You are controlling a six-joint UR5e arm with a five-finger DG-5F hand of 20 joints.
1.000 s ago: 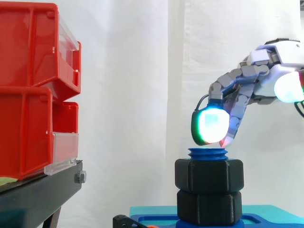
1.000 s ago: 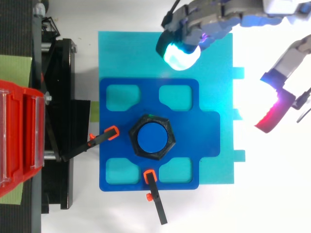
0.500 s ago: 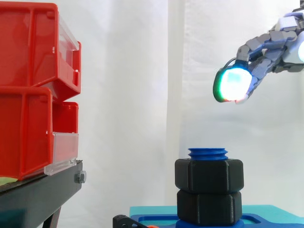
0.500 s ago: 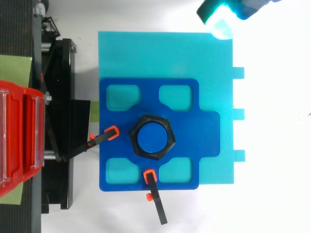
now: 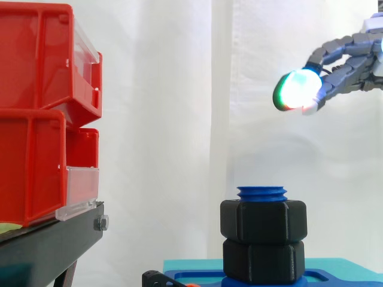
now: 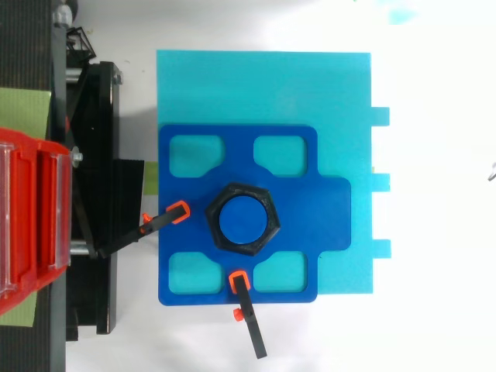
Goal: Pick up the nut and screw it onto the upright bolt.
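A blue upright bolt (image 5: 261, 192) stands on the dark blue fixture plate (image 6: 325, 209). Two black hex nuts are stacked on it. The upper nut (image 5: 263, 219) sits just below the bolt's threaded top, and the lower nut (image 5: 262, 260) rests at the plate. From above, the top nut (image 6: 272, 221) rings the bolt's round blue end (image 6: 242, 219). My hand (image 5: 347, 81) hovers high at the upper right of the side view, well above and right of the bolt. Its fingers are loosely extended with nothing in them, and a fingertip pad (image 5: 297, 88) glows green-white.
Stacked red bins (image 5: 42, 113) sit on a black stand (image 5: 54, 239) at the left. A cyan base (image 6: 263, 85) lies under the fixture plate. Two black clamps with orange tips (image 6: 167, 217) (image 6: 246, 310) point at the nut from the left and the front.
My hand has lifted away from just above the bolt, moving up and right and out of the top view. The nuts and bolt have not moved.
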